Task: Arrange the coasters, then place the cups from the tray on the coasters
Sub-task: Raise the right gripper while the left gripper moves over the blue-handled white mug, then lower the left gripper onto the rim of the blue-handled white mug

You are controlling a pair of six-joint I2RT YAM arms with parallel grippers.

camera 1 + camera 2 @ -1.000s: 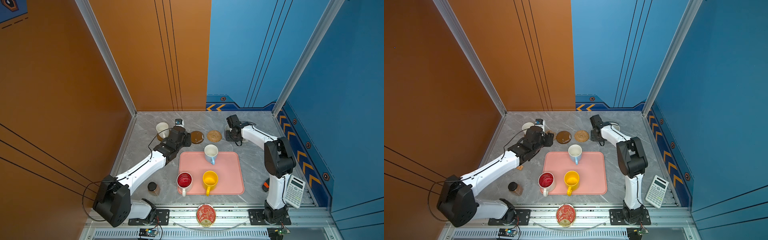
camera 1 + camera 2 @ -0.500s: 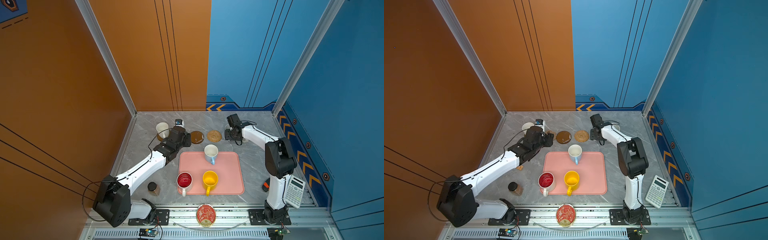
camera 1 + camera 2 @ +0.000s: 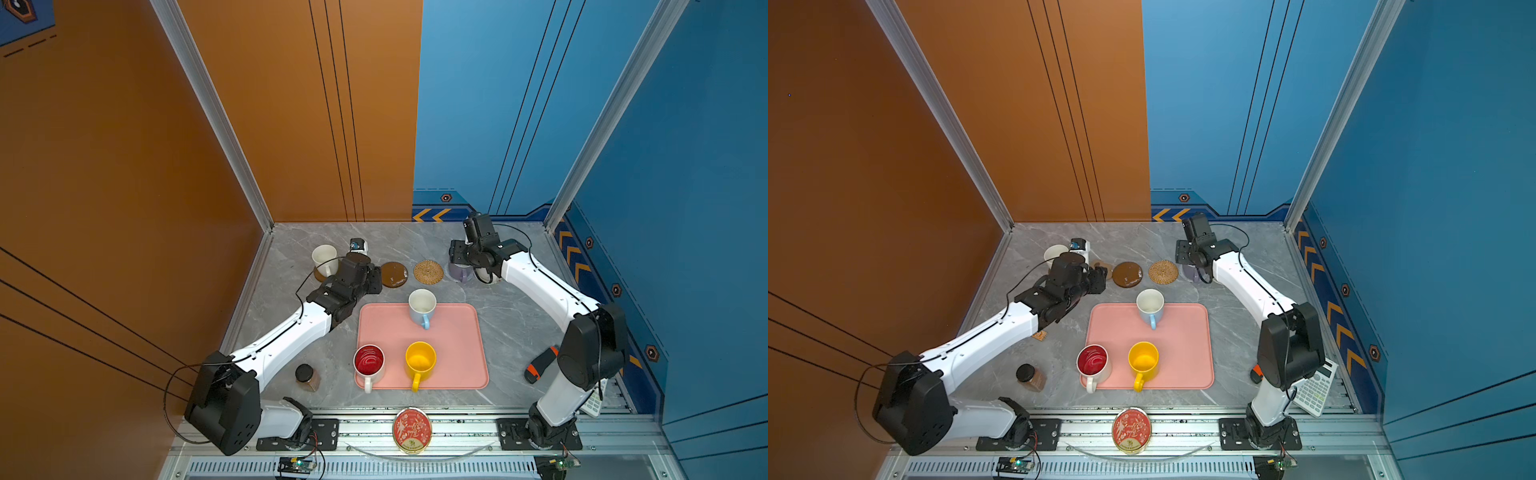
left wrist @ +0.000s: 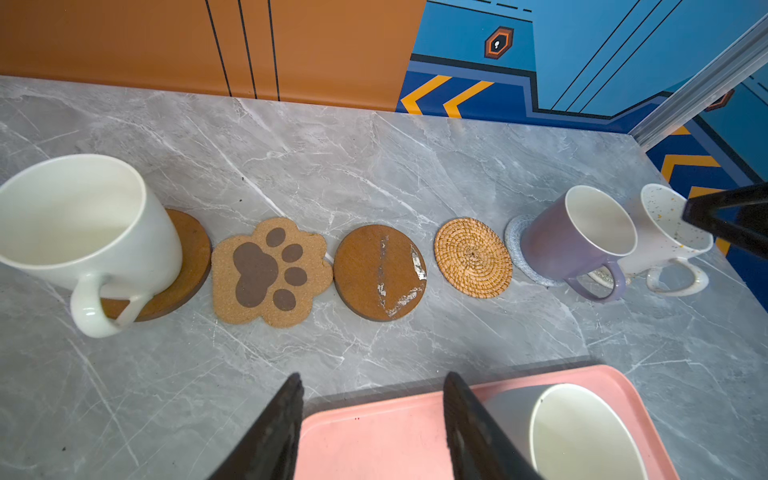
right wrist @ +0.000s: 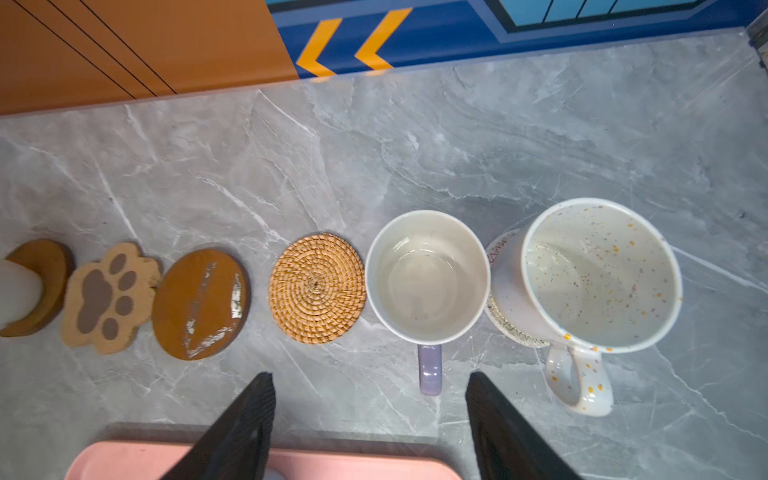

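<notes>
Six coasters are laid in one row along the far part of the surface point(image 4: 374, 145), seen best in the L wrist view. From the L arm's end these are: 1st disc point(image 4: 189, 266), paw mat point(image 4: 270, 272), 2nd disc point(image 4: 380, 272), rattan round point(image 4: 473, 257), blue-grey round point(image 4: 514, 245) and cream round point(image 5: 500, 322), the last mostly hidden. The paw mat is set tight btw the two discs.

Three mugs are stood upright on coasters: the white mug point(image 4: 83, 224) on the 1st disc, the lavender mug point(image 4: 573, 245) on the blue-grey round, and the speckled mug point(image 4: 669, 232) on the cream round. The paw mat, 2nd disc and rattan round are left bare.

The tray point(image 3: 457, 332) is set mid-surface, nearer the robot than the row. Three mugs are kept on it, all w/ handles turned toward the robot. The blue mug point(image 3: 422, 307) is at the far edge. The red-lined mug point(image 3: 368, 361) and yellow mug point(image 3: 420, 361) are side by side at the near edge.

L hand point(image 4: 372, 378): released, jaws parted, nothing held. It is held over the tray's far edge, near the paw mat.

R hand point(image 5: 370, 376): released, jaws wide. The lavender mug's handle is pointed into the gap but is not touched.

A jar point(image 3: 307, 376) is stood near the L arm. A tin point(image 3: 411, 430) is seen on the front rail, and a calculator point(image 3: 1314, 386) by the R arm's base.
</notes>
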